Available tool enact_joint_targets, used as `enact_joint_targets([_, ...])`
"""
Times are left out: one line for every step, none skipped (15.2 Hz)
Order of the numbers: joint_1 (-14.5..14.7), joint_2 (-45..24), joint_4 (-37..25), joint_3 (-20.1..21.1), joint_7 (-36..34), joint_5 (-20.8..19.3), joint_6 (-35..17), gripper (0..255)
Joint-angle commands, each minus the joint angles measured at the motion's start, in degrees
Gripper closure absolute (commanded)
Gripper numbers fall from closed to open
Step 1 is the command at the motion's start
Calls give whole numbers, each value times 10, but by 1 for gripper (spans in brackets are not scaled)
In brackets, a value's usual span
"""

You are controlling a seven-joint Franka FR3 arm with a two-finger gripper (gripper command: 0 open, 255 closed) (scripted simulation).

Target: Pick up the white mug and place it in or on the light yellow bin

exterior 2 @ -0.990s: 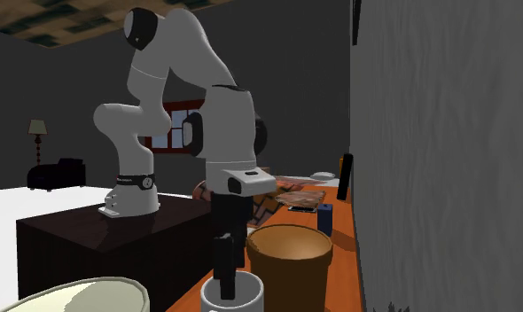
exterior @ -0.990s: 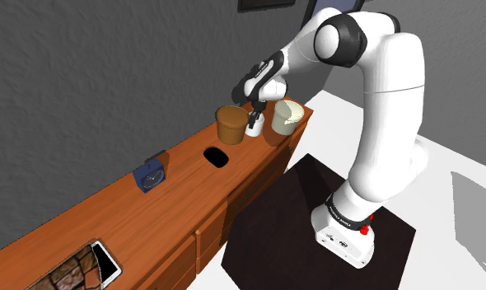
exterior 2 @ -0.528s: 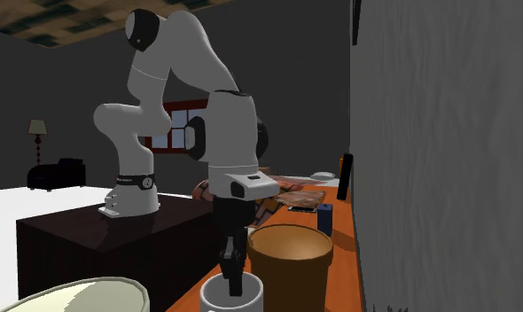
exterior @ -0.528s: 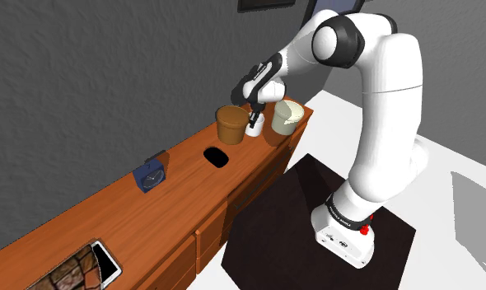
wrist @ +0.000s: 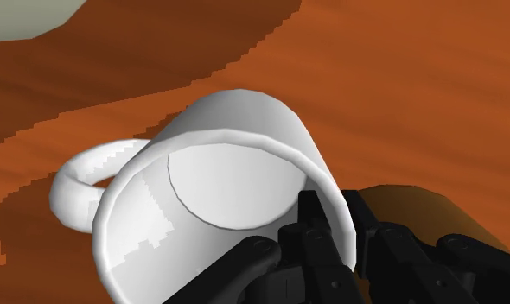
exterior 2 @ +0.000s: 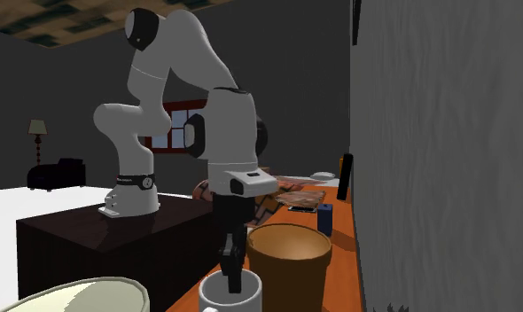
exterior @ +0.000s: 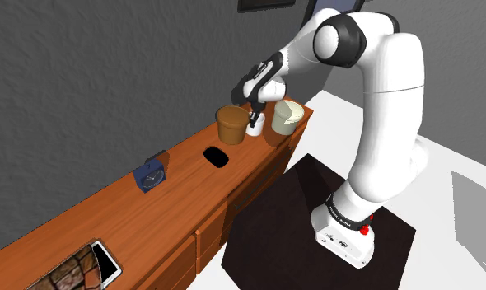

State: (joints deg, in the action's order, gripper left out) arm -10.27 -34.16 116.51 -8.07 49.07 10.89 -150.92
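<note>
Your gripper [wrist: 334,212] is clenched on the white mug's [wrist: 214,173] wall, one finger inside the rim and one outside. The mug stands upright near the table's [exterior: 184,177] end, between a brown pot [exterior: 231,123] and the pale yellow bin [exterior: 287,117]. From the gripper, the bin lies just beside it, toward the end corner.

The white mug [exterior: 254,128] is sitting in a narrow slot. A brown pot [exterior: 231,123] is crowding it just beside, on the shoulder view's left. The light yellow bin [exterior: 286,117] is standing near on the mug's opposite side, its top lying open. The grey wall [exterior: 109,74] is closing off the room behind the mug. The gripper [exterior: 253,118] is occupying the space straight above the mug, pinching its wall. In front of the mug, a bare strip of the wooden counter [exterior: 184,185] is leaving room.
</note>
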Motion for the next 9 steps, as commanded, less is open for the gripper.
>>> enact_joint_targets([3,12,2,-2,-3,-3,9,255])
enact_joint_targets([4,18,3,-3,-4,-4,14,255])
enact_joint_targets([5,25,5,-5,-5,-6,19,255])
enact_joint_targets([7,32,6,-7,-6,-7,25,255])
enact_joint_targets([8,38,7,-8,-8,-9,30,255])
enact_joint_targets([9,45,8,-10,-9,-11,35,255])
enact_joint_targets([10,51,9,-11,-10,-13,41,255])
enact_joint_targets([11,58,10,-12,-11,-14,46,255])
enact_joint_targets([12,64,11,-14,-13,-16,52,255])
